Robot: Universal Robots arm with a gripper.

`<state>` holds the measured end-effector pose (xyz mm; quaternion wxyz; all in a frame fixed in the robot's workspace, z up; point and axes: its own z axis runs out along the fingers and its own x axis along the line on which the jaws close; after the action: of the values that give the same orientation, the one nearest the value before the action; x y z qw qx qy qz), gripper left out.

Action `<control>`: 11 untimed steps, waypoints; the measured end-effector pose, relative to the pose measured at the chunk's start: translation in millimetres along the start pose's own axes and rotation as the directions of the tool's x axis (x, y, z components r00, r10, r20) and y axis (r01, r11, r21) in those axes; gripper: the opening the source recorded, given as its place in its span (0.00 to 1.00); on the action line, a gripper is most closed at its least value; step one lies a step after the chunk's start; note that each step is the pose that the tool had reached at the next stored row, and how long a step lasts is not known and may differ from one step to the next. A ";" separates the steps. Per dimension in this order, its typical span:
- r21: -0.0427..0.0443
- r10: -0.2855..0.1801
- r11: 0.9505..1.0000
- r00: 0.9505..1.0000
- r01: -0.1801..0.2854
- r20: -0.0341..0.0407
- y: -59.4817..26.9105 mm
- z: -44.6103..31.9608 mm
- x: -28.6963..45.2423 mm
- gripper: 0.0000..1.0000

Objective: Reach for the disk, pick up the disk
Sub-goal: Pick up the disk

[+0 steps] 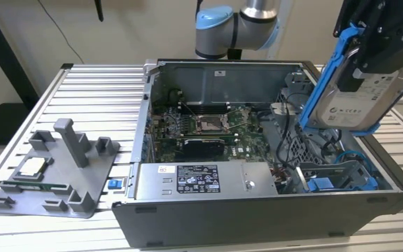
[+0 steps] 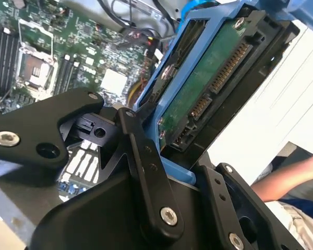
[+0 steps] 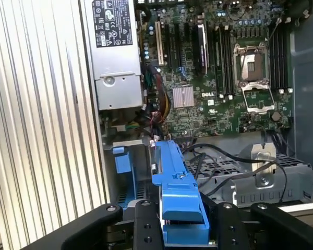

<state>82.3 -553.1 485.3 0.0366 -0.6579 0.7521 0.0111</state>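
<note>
Disk [image 1: 359, 100] is already up: I have it clamped in my hand [image 1: 380, 47], fingers closed on its blue bracket, hanging tilted above the open computer case [image 1: 257, 220] at the exterior view's right. I judge the pick-up essentially done; the next move needs a steady grip, clear of the cables [image 3: 235, 156].

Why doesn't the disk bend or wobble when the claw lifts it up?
The disk is probably stiff: its metal body stays flat while tilted above the computer case. The blue bracket likely gives the claw grip. The bare circuit board looks delicate.
</note>
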 end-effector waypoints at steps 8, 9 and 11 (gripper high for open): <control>0.000 0.000 1.000 1.000 0.000 -0.006 -1.4 6.8 15.7 0.00; 0.001 0.000 1.000 1.000 0.000 -0.007 -1.2 8.3 16.4 0.00; 0.001 -0.002 1.000 1.000 0.002 -0.007 -1.1 11.7 17.0 0.00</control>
<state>81.6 -569.3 472.5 0.0341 -0.6588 0.7515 0.0084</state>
